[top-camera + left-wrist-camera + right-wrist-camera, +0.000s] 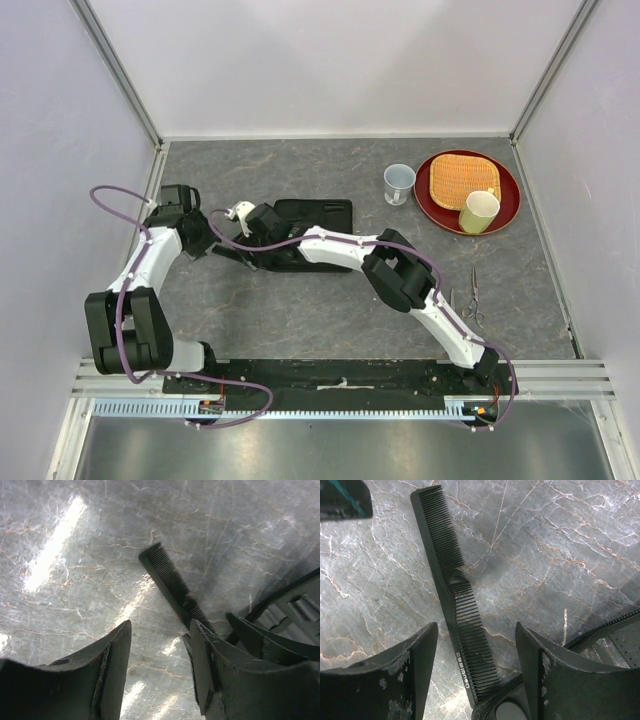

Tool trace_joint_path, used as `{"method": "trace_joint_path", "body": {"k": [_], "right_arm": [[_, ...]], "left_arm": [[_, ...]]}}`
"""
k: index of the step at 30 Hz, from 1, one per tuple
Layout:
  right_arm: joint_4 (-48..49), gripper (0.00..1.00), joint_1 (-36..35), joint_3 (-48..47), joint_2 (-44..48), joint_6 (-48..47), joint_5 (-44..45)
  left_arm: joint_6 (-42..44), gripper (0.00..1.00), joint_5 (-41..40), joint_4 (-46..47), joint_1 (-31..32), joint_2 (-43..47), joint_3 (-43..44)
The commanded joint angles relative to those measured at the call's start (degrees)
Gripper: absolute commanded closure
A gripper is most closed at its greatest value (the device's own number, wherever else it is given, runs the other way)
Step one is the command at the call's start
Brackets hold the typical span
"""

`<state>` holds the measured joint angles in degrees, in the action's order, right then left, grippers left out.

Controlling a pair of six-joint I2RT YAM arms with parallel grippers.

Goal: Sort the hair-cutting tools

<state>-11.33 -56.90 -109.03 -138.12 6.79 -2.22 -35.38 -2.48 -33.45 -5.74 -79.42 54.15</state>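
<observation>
Slim black plastic comb (460, 600), straight, lying flat on the grey marbled table (560, 555). Fine, close-set teeth along the far half and coarser, wider-spaced teeth along the near half, with a small step in the tooth line where the two meet. Faint raised lettering on the spine toward the near end. Near tip at the edge of a flat black case (615, 640), in the lower part of the right wrist view.

Right fingers (415, 665) spread wide on either side of the comb, clear of it, grasping nothing. Left fingers (112, 655) likewise parted and empty, with the comb running diagonally ahead of them and its near end hidden behind the right-hand finger.

Thin silver scissors (473, 297) lying well apart from the comb on the right side of the table, nearer the arm bases than a red plate (510, 205).
</observation>
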Motion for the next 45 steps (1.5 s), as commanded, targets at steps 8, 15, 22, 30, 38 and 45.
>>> {"method": "trace_joint_path", "body": {"k": [8,15,22,30,38,45], "right_arm": [[-7.6,0.35,-1.3,2.2,-0.6,-2.6,-1.6],[-8.0,0.48,-3.2,15.1,7.5,-5.4,-3.5],[-7.8,0.57,-6.2,19.7,8.0,-5.5,1.9],[-10.5,0.64,-7.1,20.4,7.7,-3.7,5.3],[-18.3,0.66,-7.3,28.3,14.8,-7.6,3.7],[-26.6,0.64,-7.3,34.9,21.7,-8.2,2.3]], "left_arm": [[-1.8,0.41,-0.2,-0.6,-3.1,0.8,-0.5],[-1.7,0.40,-3.4,-0.7,-5.8,-0.6,1.1],[-1.1,0.41,-0.9,-0.2,-8.1,-3.1,1.8],[-0.4,0.41,1.8,0.9,-8.6,-3.9,1.5],[-0.3,0.41,5.2,2.3,-9.4,-4.9,1.0],[-0.2,0.41,6.1,3.0,-9.4,-4.3,0.5]]}}
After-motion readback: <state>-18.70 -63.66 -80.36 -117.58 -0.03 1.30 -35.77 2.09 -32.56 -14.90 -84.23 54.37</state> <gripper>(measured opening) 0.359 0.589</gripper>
